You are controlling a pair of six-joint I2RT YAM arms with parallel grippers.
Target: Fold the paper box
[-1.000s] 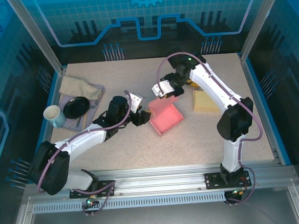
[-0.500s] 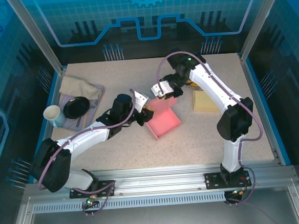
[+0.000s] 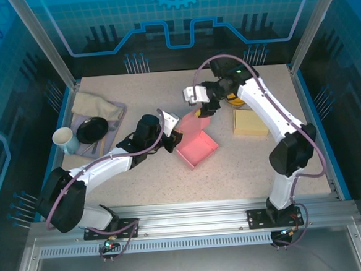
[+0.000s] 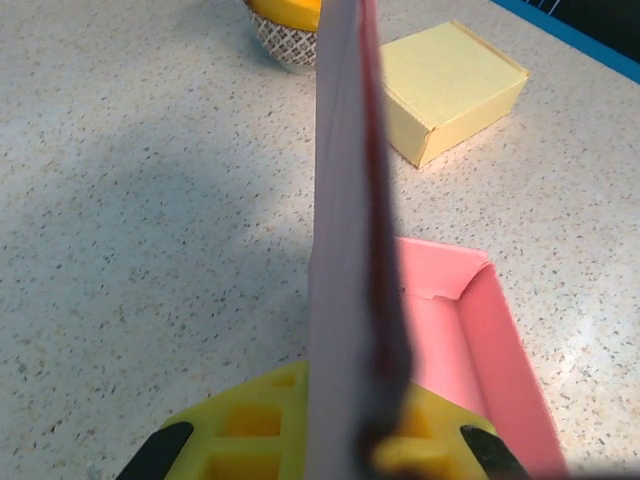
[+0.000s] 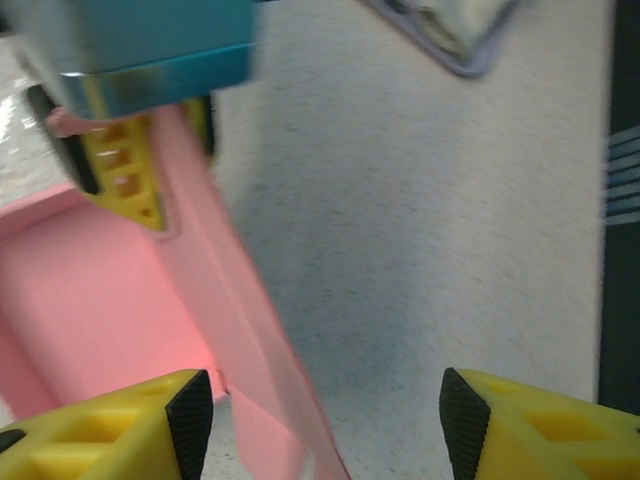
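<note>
Paper box (image 3: 197,148) sits mid-table (image 3: 233,181), open side up. One flap (image 4: 345,200) stands upright at its left edge, pinched between the left gripper (image 3: 179,135) fingers. The left arm comes in from the near-left. Right gripper (image 3: 202,109) hangs just behind the box, over its far edge, fingers spread and off the flap. Closed box (image 3: 250,122) lies to the right of the paper box, apart from it. A small cup (image 4: 290,25) sits just behind that closed box. Tray (image 3: 115,131) is at far left, well apart. On it, a cloth (image 3: 95,106) lies at the far end with a dish (image 3: 93,129) in front. A mug (image 3: 65,140) stands at the tray's left edge.
</note>
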